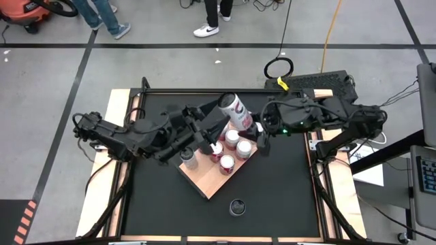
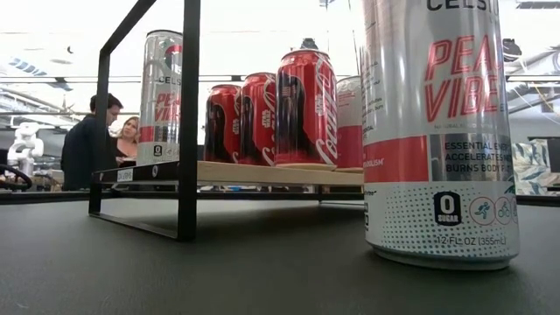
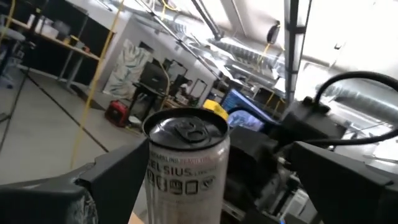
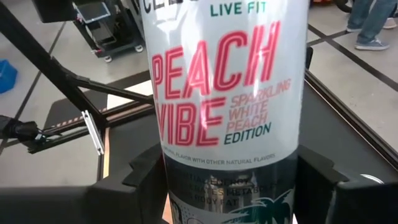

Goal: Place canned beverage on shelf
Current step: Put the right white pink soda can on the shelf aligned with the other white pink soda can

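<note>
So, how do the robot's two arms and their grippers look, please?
Both arms are matte black and jointed, with thin black cables looped along their links. The left gripper and the right gripper each end in two broad, flat black fingers. A small green light glows on the right arm. No markings are visible.

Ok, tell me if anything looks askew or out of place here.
The shelf sits turned cornerwise, not square with the table. The right gripper holds a tall can that appears to lean in the high view. A lone can stands on the table, off the shelf. Nothing looks spilled or damaged.
</note>
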`<state>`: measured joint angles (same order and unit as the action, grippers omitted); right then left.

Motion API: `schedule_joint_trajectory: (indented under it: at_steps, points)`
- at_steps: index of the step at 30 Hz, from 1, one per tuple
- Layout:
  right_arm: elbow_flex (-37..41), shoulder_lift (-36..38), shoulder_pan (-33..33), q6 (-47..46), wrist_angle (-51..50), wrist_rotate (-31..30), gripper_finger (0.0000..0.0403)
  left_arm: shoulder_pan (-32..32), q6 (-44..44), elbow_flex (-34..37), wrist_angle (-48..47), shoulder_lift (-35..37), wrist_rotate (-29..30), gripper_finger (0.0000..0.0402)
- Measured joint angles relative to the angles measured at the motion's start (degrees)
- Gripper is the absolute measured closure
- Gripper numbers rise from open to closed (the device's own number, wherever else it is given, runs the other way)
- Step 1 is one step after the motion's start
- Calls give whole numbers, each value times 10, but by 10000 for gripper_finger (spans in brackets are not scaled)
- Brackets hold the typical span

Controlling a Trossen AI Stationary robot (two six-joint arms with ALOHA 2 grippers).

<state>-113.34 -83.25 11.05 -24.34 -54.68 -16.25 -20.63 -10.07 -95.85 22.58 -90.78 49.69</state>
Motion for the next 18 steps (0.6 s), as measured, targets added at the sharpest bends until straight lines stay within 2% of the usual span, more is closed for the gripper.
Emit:
schedule_joint_trajectory:
  at_steps: [4,11,18]
  points:
    - [0,-4,0,1,-1,-1,172,14,-21,0,-25,0,2,2]
    - [0,-4,0,11,4,-4,172,46,-132,0,-89,0,-14,2]
    - [0,-4,-1,11,4,-7,172,66,-152,0,-91,0,-44,2]
